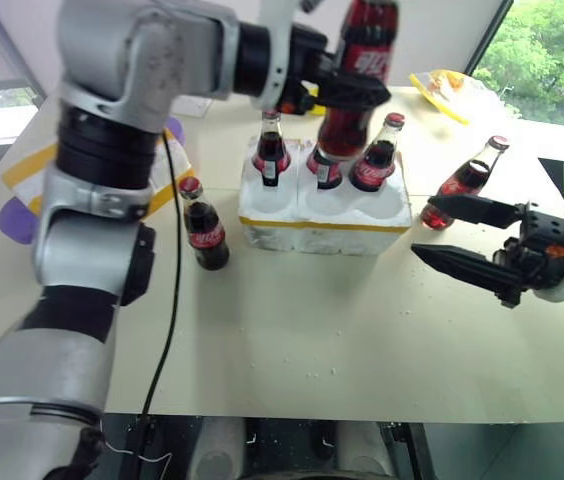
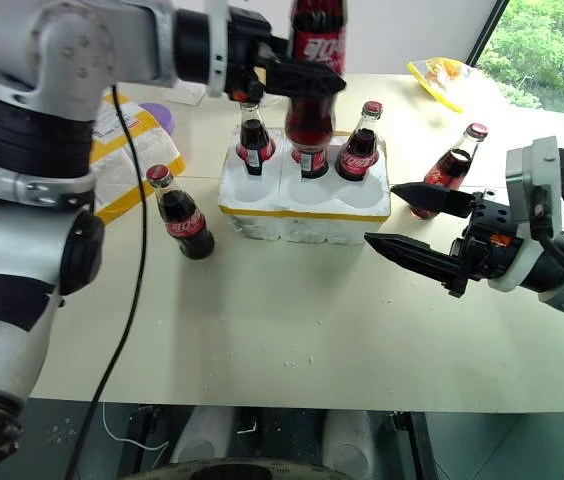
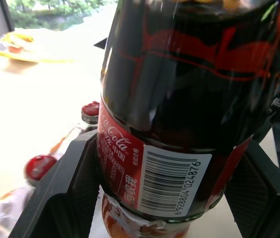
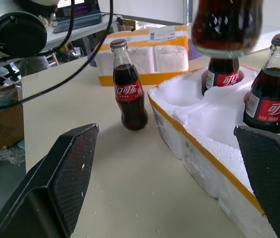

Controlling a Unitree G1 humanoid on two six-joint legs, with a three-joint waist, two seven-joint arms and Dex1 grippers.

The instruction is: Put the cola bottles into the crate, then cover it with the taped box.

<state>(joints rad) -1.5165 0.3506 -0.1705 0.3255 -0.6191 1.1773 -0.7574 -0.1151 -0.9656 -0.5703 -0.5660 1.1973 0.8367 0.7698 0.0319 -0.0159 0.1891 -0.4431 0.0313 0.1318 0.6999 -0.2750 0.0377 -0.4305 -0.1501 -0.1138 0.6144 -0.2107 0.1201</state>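
- the crate (image 1: 324,222) is a white styrofoam block with a crumbly, chipped top and a yellow tape band along its side, sitting mid-surface (image 1: 292,340).
- three cola bottles stand in its back wells: one at the left (image 1: 270,150), one in the middle (image 1: 324,168), one at the right (image 1: 378,155); the front wells are empty round hollows.
- the left gripper (image 1: 347,92) is clamped on a fourth cola bottle (image 1: 359,75), held in the air above the crate's back row; its smooth glass and red label with a barcode show between the black fingers (image 3: 63,191).
- a fifth bottle (image 1: 203,225) stands upright on the surface just left of the crate.
- a sixth bottle (image 1: 467,180) stands to the right of the crate.
- the right gripper (image 1: 462,237) hangs spread wide and empty near that sixth bottle.
- the taped box (image 4: 152,57), white foam with yellow strips, lies behind the fifth bottle.
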